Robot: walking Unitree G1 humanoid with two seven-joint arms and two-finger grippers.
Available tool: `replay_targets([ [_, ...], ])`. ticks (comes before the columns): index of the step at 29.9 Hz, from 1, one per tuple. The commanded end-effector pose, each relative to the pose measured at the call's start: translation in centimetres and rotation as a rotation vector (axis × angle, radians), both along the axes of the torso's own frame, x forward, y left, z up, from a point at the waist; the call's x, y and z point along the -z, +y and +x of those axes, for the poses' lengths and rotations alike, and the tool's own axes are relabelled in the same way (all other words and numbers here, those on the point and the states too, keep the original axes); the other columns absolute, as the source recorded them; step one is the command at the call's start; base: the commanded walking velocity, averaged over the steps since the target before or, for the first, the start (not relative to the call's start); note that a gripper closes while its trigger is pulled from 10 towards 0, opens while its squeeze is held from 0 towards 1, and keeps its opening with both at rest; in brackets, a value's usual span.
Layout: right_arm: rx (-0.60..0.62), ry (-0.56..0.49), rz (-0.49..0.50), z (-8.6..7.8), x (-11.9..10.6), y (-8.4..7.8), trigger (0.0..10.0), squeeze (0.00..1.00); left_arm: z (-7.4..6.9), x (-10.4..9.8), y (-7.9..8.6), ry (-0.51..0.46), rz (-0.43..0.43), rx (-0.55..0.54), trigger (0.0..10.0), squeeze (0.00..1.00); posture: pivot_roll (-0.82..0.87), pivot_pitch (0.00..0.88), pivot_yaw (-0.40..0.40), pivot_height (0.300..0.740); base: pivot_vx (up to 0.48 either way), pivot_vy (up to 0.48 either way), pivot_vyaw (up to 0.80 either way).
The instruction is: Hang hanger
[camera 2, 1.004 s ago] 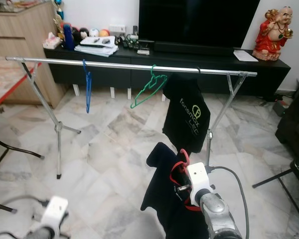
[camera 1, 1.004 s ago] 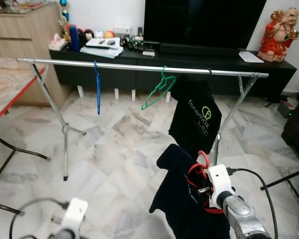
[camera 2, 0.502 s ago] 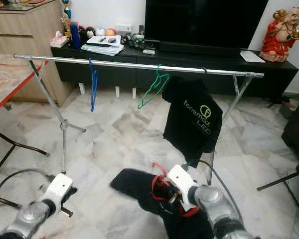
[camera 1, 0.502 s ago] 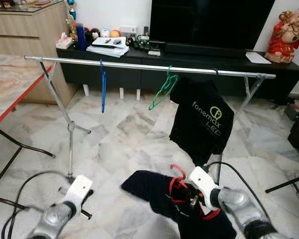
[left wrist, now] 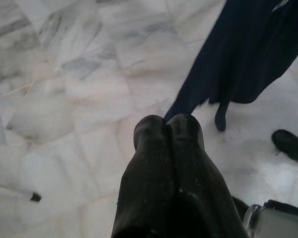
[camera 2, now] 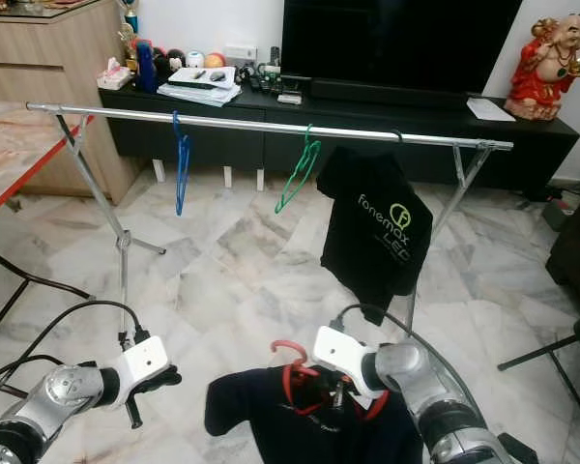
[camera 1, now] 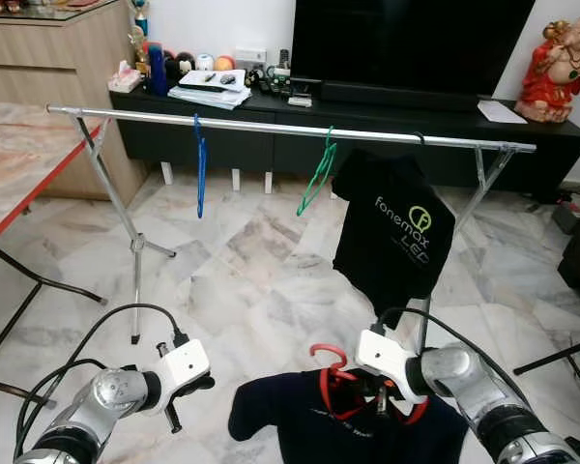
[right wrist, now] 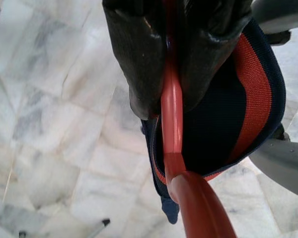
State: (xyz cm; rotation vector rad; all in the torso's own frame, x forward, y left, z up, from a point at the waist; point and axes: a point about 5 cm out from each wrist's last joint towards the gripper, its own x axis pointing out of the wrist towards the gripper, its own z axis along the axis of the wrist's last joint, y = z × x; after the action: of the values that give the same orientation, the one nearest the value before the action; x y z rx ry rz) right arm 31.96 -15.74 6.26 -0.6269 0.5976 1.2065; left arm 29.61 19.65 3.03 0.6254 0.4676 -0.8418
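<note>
Fingers of our right gripper pinch the neck of a red hanger carrying a navy shirt, held low over the marble floor and well short of the silver clothes rail. We note our left gripper pressed closed on nothing, beside the shirt's sleeve. On the rail hang a blue hanger, a green hanger and a black printed shirt.

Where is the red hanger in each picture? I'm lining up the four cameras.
Left eye view: red hanger low, right of centre, at the dark shirt's collar.
Right eye view: low centre.
Left wrist view: hanger not seen.
Right wrist view: centre, between the right gripper's fingers.
Shared landmark: the dark shirt.
</note>
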Motion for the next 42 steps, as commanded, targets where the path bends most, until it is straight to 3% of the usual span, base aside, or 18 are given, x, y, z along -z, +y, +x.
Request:
replay_targets([
  [1,-0.046,-0.045,0.019,0.4,-1.0,0.8,10.0,0.0,0.2,-0.2,-0.6,-0.007,-0.013,0.02,10.0,0.0,-0.01,0.0,-0.055,0.74,0.0,0.0,0.0],
  [7,-0.121,-0.026,0.043,-0.5,-0.8,1.8,10.0,0.0,0.2,-0.2,-2.0,-0.01,-0.049,0.044,10.0,0.0,-0.02,0.0,-0.057,0.74,0.0,0.0,0.0],
  [10,-0.117,-0.027,0.032,-0.6,-0.7,1.6,10.0,0.0,0.2,-0.1,-1.3,-0.079,0.036,0.016,10.0,0.0,-0.02,0.0,-0.061,0.74,0.0,0.0,0.0],
  [11,-0.12,-0.027,0.029,-0.6,-0.7,1.5,10.0,0.0,0.1,0.0,-1.2,-0.06,0.011,0.01,10.0,1.0,-0.02,0.0,-0.063,0.74,0.0,0.0,0.0],
  [19,-0.156,-0.037,0.011,-0.4,-1.6,1.4,10.0,0.0,-0.3,0.0,-0.5,-0.021,-0.007,0.011,10.0,1.0,-0.02,0.0,-0.073,0.74,0.0,0.0,0.0],
  [30,-0.202,-0.068,0.004,-0.3,-3.1,1.8,10.0,0.0,-2.0,1.6,0.9,0.077,0.106,0.056,10.0,1.0,-0.02,0.0,-0.07,0.74,0.0,0.0,0.0],
  [35,-0.246,-0.079,0.014,-0.6,-3.9,2.1,10.0,0.0,-2.6,2.2,1.0,0.11,0.113,0.048,10.0,1.0,-0.02,0.0,-0.071,0.74,0.0,0.0,0.0],
  [38,-0.271,-0.096,0.033,-0.6,-4.9,2.6,10.0,0.0,-2.4,2.5,1.1,0.069,0.165,0.017,10.0,1.0,-0.03,0.0,-0.07,0.74,0.0,0.0,0.0],
  [39,-0.275,-0.099,0.033,-0.7,-5.0,2.6,10.0,0.0,-2.4,2.6,1.1,0.067,0.163,0.005,10.0,0.77,-0.03,0.0,-0.071,0.74,0.0,0.0,0.0],
  [40,-0.276,-0.1,0.033,-0.7,-5.1,2.6,10.0,0.0,-2.4,2.6,1.1,0.067,0.162,0.002,10.0,0.0,-0.03,0.0,-0.071,0.74,0.0,0.0,0.0],
  [42,-0.281,-0.1,0.037,-0.8,-5.2,2.8,10.0,0.0,-2.2,2.5,0.8,0.062,0.128,-0.019,10.0,0.0,-0.03,0.0,-0.072,0.74,0.0,0.0,0.0],
])
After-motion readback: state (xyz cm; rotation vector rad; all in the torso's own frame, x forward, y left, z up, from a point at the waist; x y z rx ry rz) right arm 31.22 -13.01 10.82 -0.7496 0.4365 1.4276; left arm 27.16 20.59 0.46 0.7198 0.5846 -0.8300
